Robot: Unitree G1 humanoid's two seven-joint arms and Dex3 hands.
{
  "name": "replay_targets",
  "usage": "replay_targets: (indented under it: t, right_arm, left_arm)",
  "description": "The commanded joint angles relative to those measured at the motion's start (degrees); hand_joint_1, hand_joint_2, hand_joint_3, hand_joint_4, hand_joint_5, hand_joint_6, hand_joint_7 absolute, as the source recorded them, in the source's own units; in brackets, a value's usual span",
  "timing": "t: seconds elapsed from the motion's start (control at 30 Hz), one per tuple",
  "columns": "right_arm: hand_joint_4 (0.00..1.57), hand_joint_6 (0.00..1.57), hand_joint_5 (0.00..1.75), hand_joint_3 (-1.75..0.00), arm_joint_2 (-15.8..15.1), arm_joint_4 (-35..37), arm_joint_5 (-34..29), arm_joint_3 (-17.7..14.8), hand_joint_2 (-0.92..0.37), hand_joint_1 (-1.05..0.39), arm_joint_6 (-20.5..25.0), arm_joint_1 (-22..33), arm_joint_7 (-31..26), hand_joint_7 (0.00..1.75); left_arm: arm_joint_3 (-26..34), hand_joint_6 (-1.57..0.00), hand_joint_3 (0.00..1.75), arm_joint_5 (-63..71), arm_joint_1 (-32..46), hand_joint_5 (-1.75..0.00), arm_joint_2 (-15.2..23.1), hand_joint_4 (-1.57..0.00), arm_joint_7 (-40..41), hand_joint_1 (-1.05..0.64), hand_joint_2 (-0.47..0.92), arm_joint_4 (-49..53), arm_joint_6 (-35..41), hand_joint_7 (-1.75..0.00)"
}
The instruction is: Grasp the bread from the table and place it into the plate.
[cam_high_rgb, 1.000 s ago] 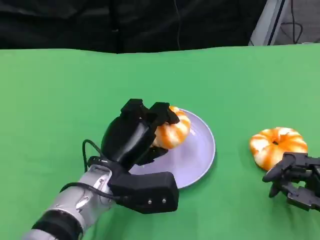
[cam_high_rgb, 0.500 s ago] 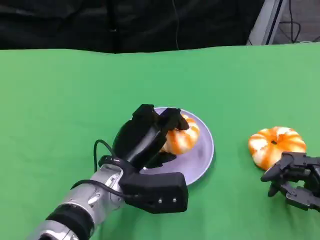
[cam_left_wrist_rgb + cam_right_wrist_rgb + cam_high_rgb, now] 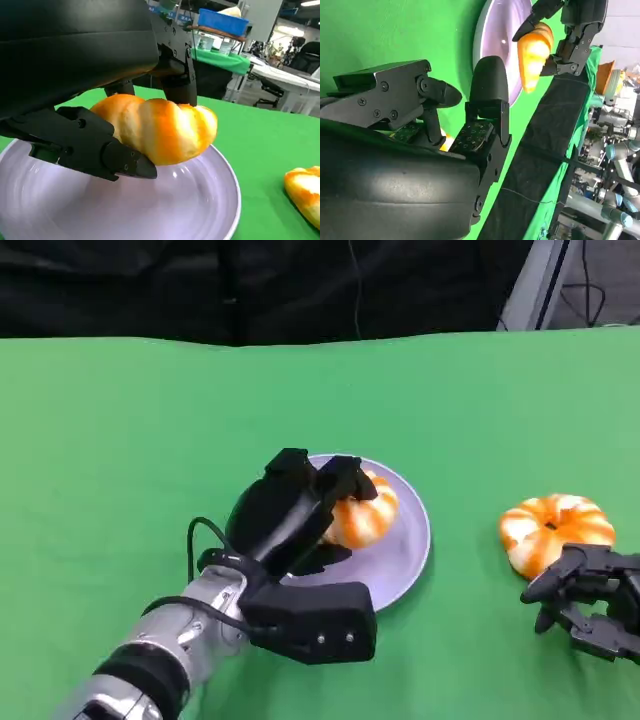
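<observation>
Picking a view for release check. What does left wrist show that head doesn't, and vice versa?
Left wrist: the bun close up, raised clear of the plate floor with the fingers under and behind it; also background tables and a blue bin.

Head: the whole green table, the left hand and forearm from above, the full second bun, and the right hand just in front of that bun, fingers apart, holding nothing.

Both: the held bun over the plate, and at least an edge of the second bun.
</observation>
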Motion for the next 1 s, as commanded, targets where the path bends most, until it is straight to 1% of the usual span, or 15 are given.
replay_targets:
  t: [0.03, 0.4, 0.47, 0.67, 0.7, 0.77, 0.87, 0.93, 0.97, 1.0]
  right_arm:
    - [0.86, 0.95, 1.38, -0.65, -0.7, -0.3, 0.1, -0.1, -0.8, 0.05, -0.3, 0.2, -0.4, 0.92]
    - [0.86, 0.95, 1.38, -0.66, -0.9, -0.4, -0.9, 0.4, -0.8, 0.03, -0.3, 0.2, -1.9, 0.94]
    - [0.86, 0.95, 1.38, -0.66, -0.8, -0.4, -0.7, 0.3, -0.8, 0.04, -0.1, 0.2, -1.6, 0.94]
    - [0.86, 0.95, 1.38, -0.66, -0.7, -0.3, -0.3, 0.2, -0.8, 0.05, -0.1, 0.2, -1.3, 0.94]
    - [0.86, 0.95, 1.38, -0.66, -0.7, -0.3, -0.4, 0.3, -0.81, 0.05, -0.3, 0.1, -1.4, 0.94]
    - [0.86, 0.95, 1.38, -0.66, -0.8, -0.2, -0.8, 0.4, -0.8, 0.05, -0.5, 0.1, -1.9, 0.94]
    - [0.86, 0.95, 1.37, -0.66, -0.8, -0.4, -0.8, 0.4, -0.8, 0.05, -0.3, 0.2, -1.9, 0.93]
    - [0.86, 0.95, 1.37, -0.66, -0.8, -0.5, -0.7, 0.4, -0.8, 0.05, -0.1, 0.2, -1.9, 0.93]
    - [0.86, 0.95, 1.37, -0.66, -0.8, -0.5, -0.7, 0.4, -0.8, 0.04, 0.2, 0.2, -1.8, 0.93]
    - [0.86, 0.95, 1.37, -0.66, -0.8, -0.6, -0.6, 0.4, -0.8, 0.04, 0.3, 0.2, -1.7, 0.93]
  left_arm:
    - [0.0, -0.35, 0.19, -0.5, -1.1, -1.72, 0.3, -0.19, -0.5, -0.1, 0.92, 0.7, -0.6, -1.35]
    - [-0.2, -0.32, 0.24, -0.3, -1.7, -1.74, 0.1, -0.17, -0.9, -0.1, 0.92, 2.1, -1.0, -1.4]
    - [-0.3, -0.33, 0.21, -0.4, -1.7, -1.73, 0.1, -0.17, -0.9, -0.1, 0.92, 2.2, -1.1, -1.38]
    - [-0.3, -0.36, 0.18, -0.4, -1.6, -1.69, 0.1, -0.17, -1.0, -0.11, 0.92, 2.0, -1.3, -1.3]
    - [-0.4, -0.37, 0.18, -0.4, -1.6, -1.67, 0.1, -0.18, -1.0, -0.11, 0.92, 1.9, -1.2, -1.28]
    - [-0.5, -0.45, 0.14, -0.2, -1.5, -1.6, 0.1, -0.21, -0.6, -0.12, 0.92, 1.9, -1.1, -1.1]
    - [-0.9, -0.5, 0.11, 0.2, -1.4, -1.56, 0.3, -0.23, -0.1, -0.14, 0.92, 1.9, -1.0, -0.99]
    - [-1.1, -0.51, 0.1, 0.3, -1.3, -1.54, 0.4, -0.24, -0.2, -0.15, 0.92, 1.8, -0.7, -0.97]
    - [-1.1, -0.55, 0.08, 0.3, -1.3, -1.45, 0.4, -0.26, -0.2, -0.16, 0.92, 1.8, -0.5, -0.86]
    - [-1.2, -0.57, 0.07, 0.3, -1.2, -1.42, 0.4, -0.27, -0.3, -0.16, 0.92, 1.8, -0.3, -0.81]
